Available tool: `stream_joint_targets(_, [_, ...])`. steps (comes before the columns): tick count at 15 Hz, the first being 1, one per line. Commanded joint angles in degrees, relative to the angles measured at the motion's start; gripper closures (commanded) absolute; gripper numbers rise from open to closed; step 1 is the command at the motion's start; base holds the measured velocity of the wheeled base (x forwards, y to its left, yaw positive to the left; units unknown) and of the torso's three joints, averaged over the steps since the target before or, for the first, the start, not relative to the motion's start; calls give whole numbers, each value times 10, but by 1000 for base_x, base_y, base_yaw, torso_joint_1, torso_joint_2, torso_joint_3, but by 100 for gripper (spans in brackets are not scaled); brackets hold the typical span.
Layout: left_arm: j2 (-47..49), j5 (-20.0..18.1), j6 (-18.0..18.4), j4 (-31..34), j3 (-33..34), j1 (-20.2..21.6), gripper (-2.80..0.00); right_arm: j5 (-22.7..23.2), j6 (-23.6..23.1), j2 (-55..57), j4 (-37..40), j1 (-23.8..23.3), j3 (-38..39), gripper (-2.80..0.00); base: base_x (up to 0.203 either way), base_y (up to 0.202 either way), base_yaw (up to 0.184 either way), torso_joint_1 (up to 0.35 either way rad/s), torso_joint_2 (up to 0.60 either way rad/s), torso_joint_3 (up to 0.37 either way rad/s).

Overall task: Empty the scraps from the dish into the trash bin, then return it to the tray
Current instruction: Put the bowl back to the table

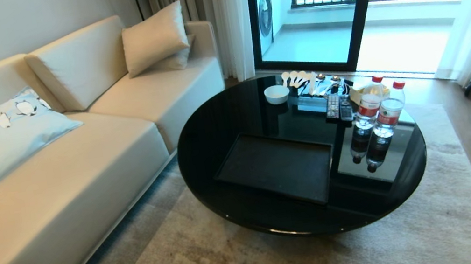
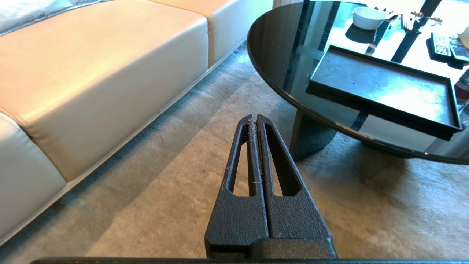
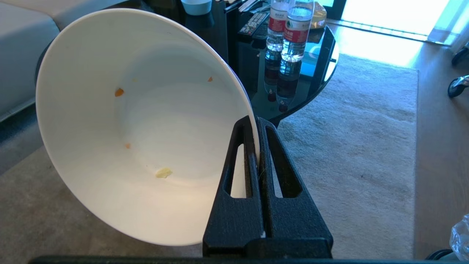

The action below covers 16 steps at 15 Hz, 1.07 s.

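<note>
Gripping the dish (image 3: 146, 124) by its rim, the right gripper (image 3: 258, 126) is pinching the thin wall between closed fingers so the bowl is hanging tipped on its side, filling the left of the right wrist frame. Only a few scraps (image 3: 163, 172) are clinging inside, so emptying looks largely done. The tray (image 1: 276, 168) is sitting bare at the centre of the head frame on the black table (image 1: 215, 125), awaiting the bowl. The left gripper (image 2: 255, 119) is idling closed and empty over the rug (image 2: 165, 190).
</note>
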Motion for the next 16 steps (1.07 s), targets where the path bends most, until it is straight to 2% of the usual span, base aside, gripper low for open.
stream_joint_targets(1, [0, 0, -1, 0, 0, 0, 0, 1, 0, 1, -1, 0, 0, 0, 54, -2, 0, -6, 6, 3])
stream_joint_targets(13, [0, 0, -1, 0, 0, 0, 0, 1, 0, 1, -1, 0, 0, 0, 183, 0, 2, 3, 1, 3])
stream_joint_targets(16, [0, 0, -1, 0, 0, 0, 0, 1, 0, 1, 0, 0, 0, 0, 81, 0, 1, 7, 0, 1])
